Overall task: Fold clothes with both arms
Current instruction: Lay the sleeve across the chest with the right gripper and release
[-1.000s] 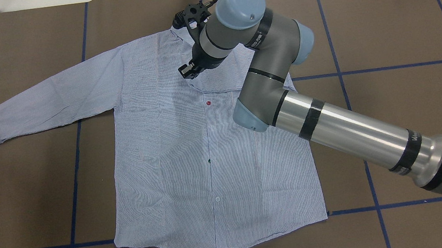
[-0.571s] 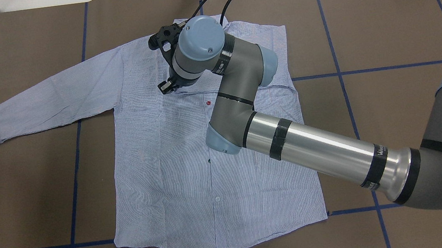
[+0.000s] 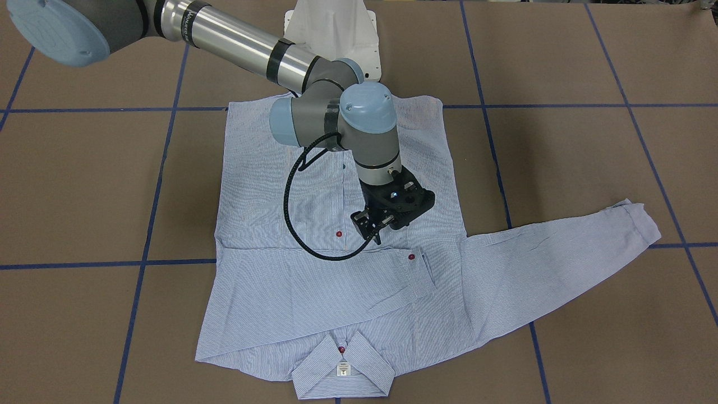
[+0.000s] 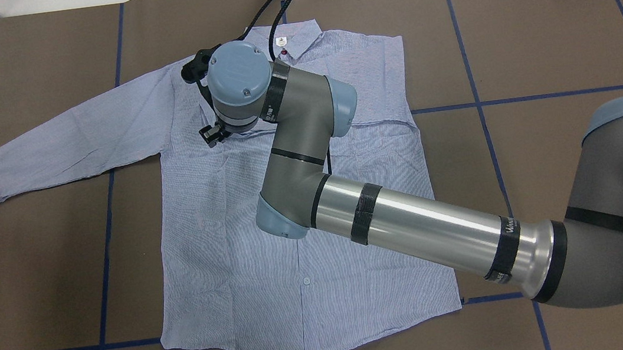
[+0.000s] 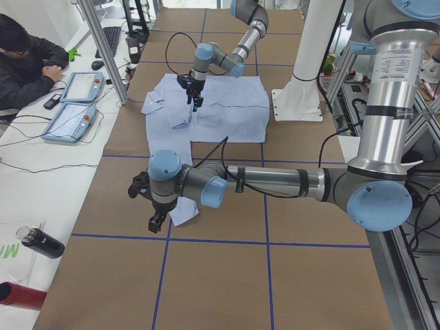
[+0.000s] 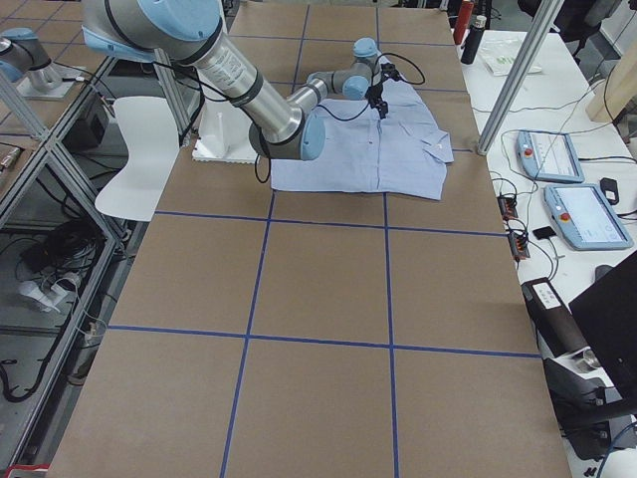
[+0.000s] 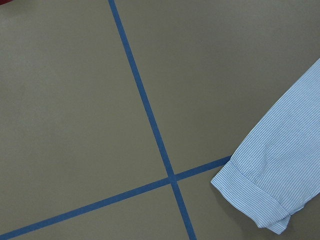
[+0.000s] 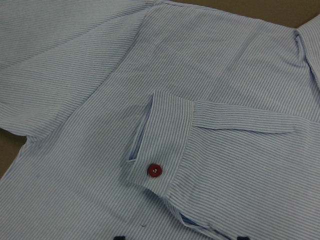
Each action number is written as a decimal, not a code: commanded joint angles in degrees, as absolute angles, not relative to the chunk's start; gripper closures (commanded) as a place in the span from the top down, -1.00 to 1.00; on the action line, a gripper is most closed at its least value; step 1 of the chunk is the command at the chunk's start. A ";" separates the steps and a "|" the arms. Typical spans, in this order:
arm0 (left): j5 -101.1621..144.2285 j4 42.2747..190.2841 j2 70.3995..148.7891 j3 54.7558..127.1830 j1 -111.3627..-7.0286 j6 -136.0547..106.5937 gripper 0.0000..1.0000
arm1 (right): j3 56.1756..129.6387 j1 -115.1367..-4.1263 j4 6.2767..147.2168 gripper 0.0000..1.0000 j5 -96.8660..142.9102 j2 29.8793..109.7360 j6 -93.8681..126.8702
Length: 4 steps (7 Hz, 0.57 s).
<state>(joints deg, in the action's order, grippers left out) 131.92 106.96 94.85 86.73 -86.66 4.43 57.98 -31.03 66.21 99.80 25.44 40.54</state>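
Note:
The light blue striped shirt [image 4: 294, 230] lies flat, face up, collar [image 3: 342, 365] away from the robot. One sleeve is folded across the chest, its cuff [image 3: 418, 272] with a red button [image 8: 154, 170] lying on the shirt. The other sleeve [image 4: 57, 141] stretches out sideways on the table. My right gripper [image 3: 372, 227] hovers open just over the chest beside the folded cuff, holding nothing. The left gripper [image 5: 155, 221] shows only in the exterior left view, above the outstretched sleeve's cuff [image 7: 270, 195]; I cannot tell whether it is open or shut.
Blue tape lines [image 7: 150, 125] grid the brown table. The white pedestal base [image 3: 331, 33] stands at the robot's side of the shirt. A person sits at a side desk [image 5: 20, 62] with teach pendants [image 5: 72, 103] and bottles [image 5: 41, 242].
In the overhead view my right arm has swung left, from over the collar to over the chest near the shoulder of the outstretched sleeve, uncovering the collar. The shirt has not shifted.

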 commanded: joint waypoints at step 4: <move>131.14 129.40 93.52 80.88 -80.10 -26.62 1.00 | 71.25 -33.92 87.41 0.98 106.68 27.94 43.24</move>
